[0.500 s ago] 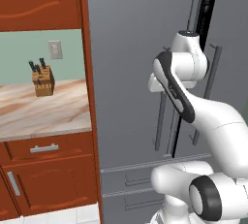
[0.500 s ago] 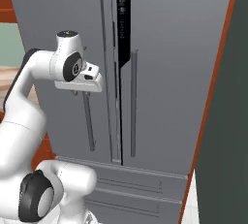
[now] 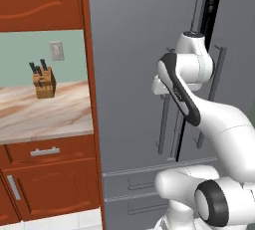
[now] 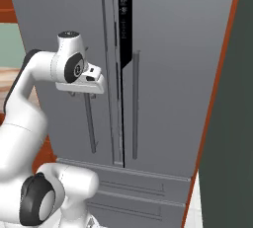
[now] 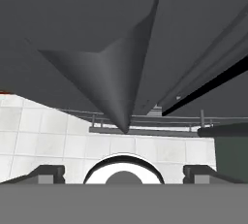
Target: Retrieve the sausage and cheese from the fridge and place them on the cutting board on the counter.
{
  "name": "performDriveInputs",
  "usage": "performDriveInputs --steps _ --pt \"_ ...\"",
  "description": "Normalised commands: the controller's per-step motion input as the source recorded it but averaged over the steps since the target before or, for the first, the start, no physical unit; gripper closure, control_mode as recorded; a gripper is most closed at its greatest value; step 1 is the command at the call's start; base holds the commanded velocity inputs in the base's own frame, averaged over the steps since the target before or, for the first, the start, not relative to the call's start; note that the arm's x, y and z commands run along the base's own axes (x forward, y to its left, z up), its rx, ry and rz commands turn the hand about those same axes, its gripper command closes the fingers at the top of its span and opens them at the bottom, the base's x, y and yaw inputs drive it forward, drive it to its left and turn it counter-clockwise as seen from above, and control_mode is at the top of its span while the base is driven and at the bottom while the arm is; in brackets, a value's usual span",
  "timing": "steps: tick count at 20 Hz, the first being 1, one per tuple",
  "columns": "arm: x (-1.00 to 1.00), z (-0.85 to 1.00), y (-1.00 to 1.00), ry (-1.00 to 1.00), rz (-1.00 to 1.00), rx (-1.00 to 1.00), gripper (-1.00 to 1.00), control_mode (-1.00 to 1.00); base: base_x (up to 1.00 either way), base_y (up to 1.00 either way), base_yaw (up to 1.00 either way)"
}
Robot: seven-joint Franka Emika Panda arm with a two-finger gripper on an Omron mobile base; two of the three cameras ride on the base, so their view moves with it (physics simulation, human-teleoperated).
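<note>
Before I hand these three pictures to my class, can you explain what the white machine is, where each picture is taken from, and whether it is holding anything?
The white machine is a robot arm on a driving base, in a rendered kitchen. Two cameras ride behind it, one to its left and one to its right; both look at the closed grey fridge. In the right one, the hand sits by the left door's handle. The third camera sits on the hand itself and looks down along the door to the floor; its two dark fingers stand wide apart and hold nothing. In the left picture, the counter carries a knife block.
</note>
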Motion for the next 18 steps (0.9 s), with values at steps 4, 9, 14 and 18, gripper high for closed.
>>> performDriveInputs --steps 4,9,14,18 --pt "0.0 0.0 0.0 0.0 0.0 0.0 -1.0 1.0 -0.65 -0.62 0.02" --pt "0.0 0.0 0.0 0.0 0.0 0.0 -1.0 1.0 -0.7 -0.54 0.0" --pt "0.0 0.0 0.0 0.0 0.0 0.0 -1.0 1.0 -0.54 -0.05 0.0" --pt "0.0 0.0 0.0 0.0 0.0 0.0 -1.0 1.0 0.01 0.43 0.0"
